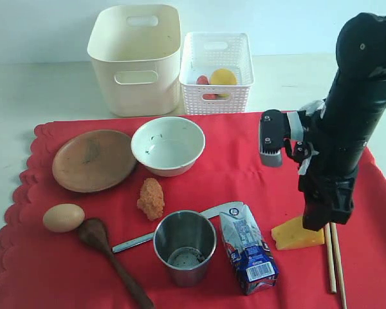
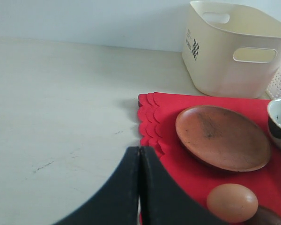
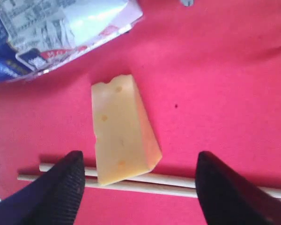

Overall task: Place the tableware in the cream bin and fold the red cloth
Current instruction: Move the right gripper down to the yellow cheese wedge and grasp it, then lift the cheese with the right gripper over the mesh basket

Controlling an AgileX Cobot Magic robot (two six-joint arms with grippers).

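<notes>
On the red cloth (image 1: 244,167) lie a brown plate (image 1: 93,159), a white bowl (image 1: 168,145), a steel cup (image 1: 184,246), a dark wooden spoon (image 1: 109,254), a knife (image 1: 138,241) and pale chopsticks (image 1: 334,261). The cream bin (image 1: 136,58) stands behind the cloth. My right gripper (image 3: 140,158) is open and low over the chopsticks (image 3: 178,183), its fingers either side of a cheese wedge (image 3: 122,126) without touching it. My left gripper (image 2: 139,151) is shut on nothing held back off the cloth, away from the plate (image 2: 222,137). It does not show in the exterior view.
A white lattice basket (image 1: 217,71) with food stands beside the bin. A milk carton (image 1: 248,248), the cheese wedge (image 1: 296,235), an egg (image 1: 63,217) and an orange food lump (image 1: 151,198) also lie on the cloth. Bare pale table (image 2: 61,103) lies left of the cloth.
</notes>
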